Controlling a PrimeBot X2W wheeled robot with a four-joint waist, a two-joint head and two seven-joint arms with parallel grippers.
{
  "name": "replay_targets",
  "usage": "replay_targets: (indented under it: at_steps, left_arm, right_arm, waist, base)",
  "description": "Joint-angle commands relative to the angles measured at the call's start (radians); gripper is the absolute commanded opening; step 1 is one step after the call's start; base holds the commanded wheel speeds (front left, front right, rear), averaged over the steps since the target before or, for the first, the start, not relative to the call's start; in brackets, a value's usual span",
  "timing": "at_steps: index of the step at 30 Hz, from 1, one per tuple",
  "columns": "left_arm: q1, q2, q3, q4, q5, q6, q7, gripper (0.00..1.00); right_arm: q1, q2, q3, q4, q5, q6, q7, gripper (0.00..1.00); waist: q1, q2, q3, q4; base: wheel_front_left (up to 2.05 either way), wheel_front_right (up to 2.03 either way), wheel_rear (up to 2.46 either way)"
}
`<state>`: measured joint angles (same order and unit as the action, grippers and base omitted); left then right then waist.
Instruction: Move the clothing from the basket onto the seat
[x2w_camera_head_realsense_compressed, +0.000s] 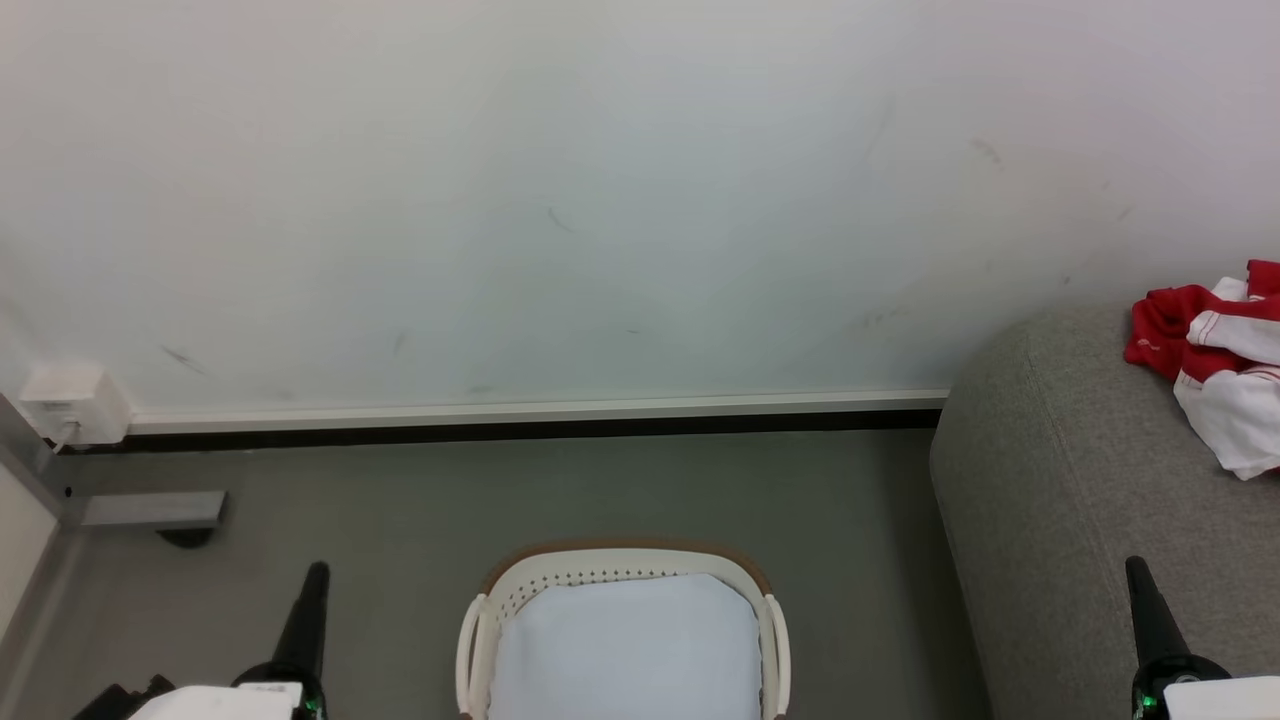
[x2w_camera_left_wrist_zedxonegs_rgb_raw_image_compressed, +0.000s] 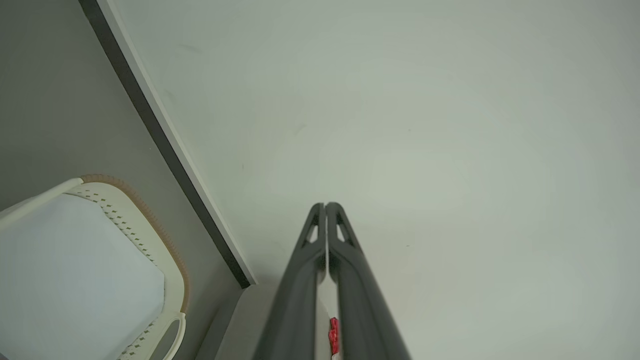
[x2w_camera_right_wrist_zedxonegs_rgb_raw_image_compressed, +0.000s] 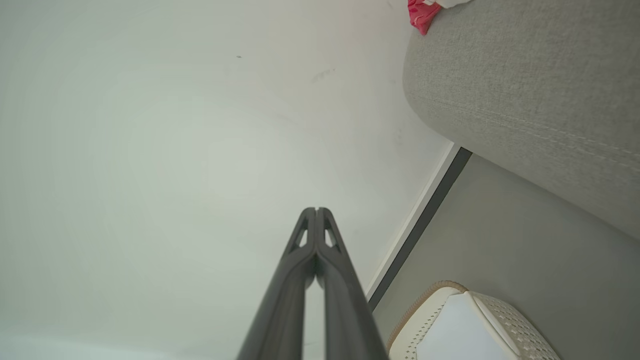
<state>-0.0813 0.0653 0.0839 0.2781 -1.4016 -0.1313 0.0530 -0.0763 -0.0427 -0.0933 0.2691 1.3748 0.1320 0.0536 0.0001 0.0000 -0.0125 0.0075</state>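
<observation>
Head view, robot facing a pale wall. The clothing, a crumpled red-and-white sports garment with thin stripe trim, lies at about 3 o'clock on the top of the seat, near the wall and well apart from the basket at 6 o'clock. The basket's visible part holds a plain white liner and no red fabric, so the transfer appears complete.

Handling, as judged: the garment looks light, limp and thin. It would drape and trail rather than keep a shape, and its smooth sportswear weave may slip. A pinch on a raised fold or bunched ridge near the middle of the heap would serve better than one on a loose hem.

Materials: the seat is coarse grey woven upholstery with rounded corners and stitched seams. The basket is oval cream plastic, stiff, with a brown rim, perforated sides and looped side handles. The floor is matte grey.

The left gripper at 7 o'clock and the right gripper at 5 o'clock each point toward 12 o'clock, long dark fingers pressed together on nothing, clear of the cloth.
</observation>
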Motion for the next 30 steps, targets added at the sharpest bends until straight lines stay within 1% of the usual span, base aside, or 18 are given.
replay_targets:
  at_steps: [1,30]
  left_arm:
    - [-0.016,0.0,0.005,-0.011,-0.025,0.001,0.009,0.0]
    - [-0.032,-0.015,0.033,-0.036,-0.215,0.001,0.063,0.0]
  right_arm:
    - [-0.012,-0.011,-0.004,-0.009,0.025,-0.002,0.008,0.0]
    - [-0.039,-0.011,-0.023,-0.028,0.239,-0.002,0.062,0.0]
  waist:
    - [-0.0001,0.0,0.001,0.0]
    - [-0.0001,0.0,0.015,-0.007]
  base:
    - [0.0,0.0,0.0]
    - [0.0,0.0,0.0]
